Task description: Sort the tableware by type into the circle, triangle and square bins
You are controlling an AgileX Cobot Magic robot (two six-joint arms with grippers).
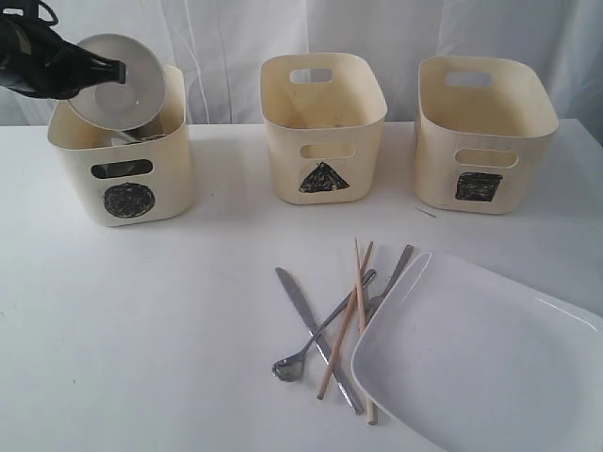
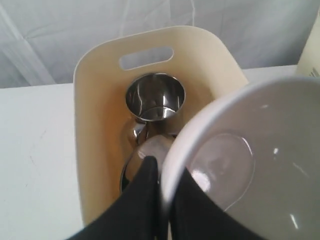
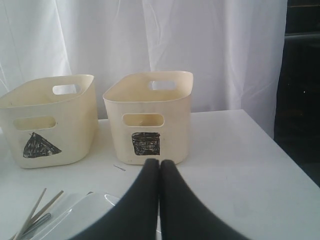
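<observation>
My left gripper [image 1: 111, 72] [image 2: 164, 172] is shut on the rim of the white bowl [image 1: 118, 82] [image 2: 250, 155], holding it tilted over the circle bin [image 1: 122, 155] [image 2: 97, 100]. Inside that bin lie a steel mug [image 2: 155, 97] and more steel ware below it. The triangle bin [image 1: 323, 127] [image 3: 47, 120] and square bin [image 1: 483, 132] [image 3: 150, 117] stand to the right. A knife [image 1: 311, 330], a spoon [image 1: 325, 325] and chopsticks [image 1: 349, 315] lie crossed beside the large white plate [image 1: 480, 363]. My right gripper [image 3: 159, 164] is shut and empty, in front of the square bin; it does not show in the exterior view.
A white curtain hangs behind the white table [image 1: 141, 320]. A tiny dark sliver [image 1: 425, 213] [image 3: 119, 167] lies in front of the square bin. The table's right edge [image 3: 280, 150] drops off beside the square bin.
</observation>
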